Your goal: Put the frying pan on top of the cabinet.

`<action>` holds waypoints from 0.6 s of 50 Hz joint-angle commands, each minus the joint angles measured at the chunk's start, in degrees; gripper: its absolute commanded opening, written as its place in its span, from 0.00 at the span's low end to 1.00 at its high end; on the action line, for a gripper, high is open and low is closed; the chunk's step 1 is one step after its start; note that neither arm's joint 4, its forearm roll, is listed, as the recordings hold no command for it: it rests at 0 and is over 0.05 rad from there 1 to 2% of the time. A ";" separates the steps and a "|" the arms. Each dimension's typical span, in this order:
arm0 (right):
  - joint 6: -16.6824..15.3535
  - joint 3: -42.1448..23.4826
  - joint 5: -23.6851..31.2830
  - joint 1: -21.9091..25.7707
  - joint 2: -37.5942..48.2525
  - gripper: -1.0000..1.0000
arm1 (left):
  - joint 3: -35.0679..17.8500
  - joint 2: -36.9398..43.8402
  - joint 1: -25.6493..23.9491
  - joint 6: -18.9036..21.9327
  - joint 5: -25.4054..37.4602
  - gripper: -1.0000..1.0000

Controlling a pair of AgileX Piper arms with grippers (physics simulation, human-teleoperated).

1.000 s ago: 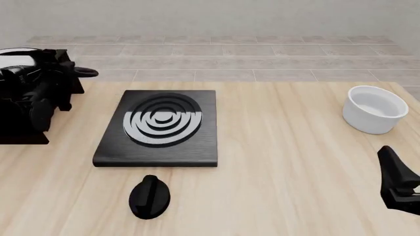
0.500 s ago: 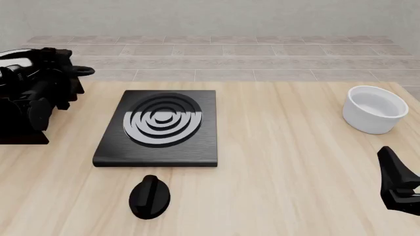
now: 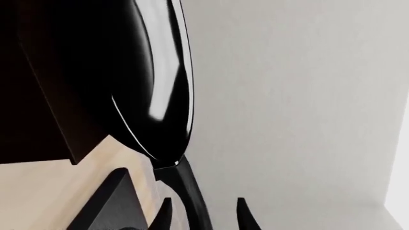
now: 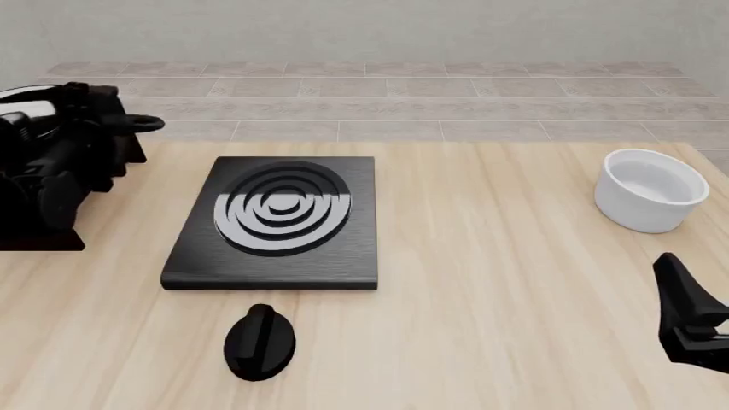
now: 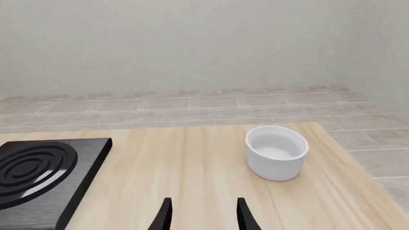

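In the left wrist view the glossy black frying pan (image 3: 156, 81) lies close against the dark cabinet (image 3: 32, 120). Its thin handle (image 3: 188, 191) runs back between the fingertips of my left gripper (image 3: 203, 215). The jaws stand apart, with a clear gap on one side of the handle. In the front view the left arm covers most of the cabinet (image 4: 40, 232) at the far left, and only the pan's handle loop (image 4: 145, 124) sticks out past the left gripper (image 4: 114, 124). My right gripper (image 5: 203, 215) hangs open and empty over the table's near right; it also shows in the front view, right gripper (image 4: 692, 320).
A flat black stove plate (image 4: 273, 248) with silver rings lies left of centre. A black oval knob (image 4: 259, 342) sits in front of it. A white bowl (image 4: 650, 190) stands at the far right. Bare wood lies between the plate and the bowl.
The left arm has shifted slightly left and up over the cabinet, and the pan's handle loop has moved a little with it. The right arm has stayed put.
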 commanded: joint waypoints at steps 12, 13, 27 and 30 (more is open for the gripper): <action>-0.21 -0.01 -1.09 0.14 1.06 1.00 | 4.35 -2.41 1.02 0.77 -0.68 1.00; -0.21 -0.01 -1.10 0.14 1.07 1.00 | 4.36 -2.41 1.02 0.77 -0.68 1.00; -0.48 -0.01 0.52 0.32 -0.54 1.00 | 8.64 -5.19 2.95 1.62 -1.38 1.00; -0.56 -0.01 0.32 0.37 -0.34 1.00 | 9.83 -6.48 3.23 2.21 -1.36 1.00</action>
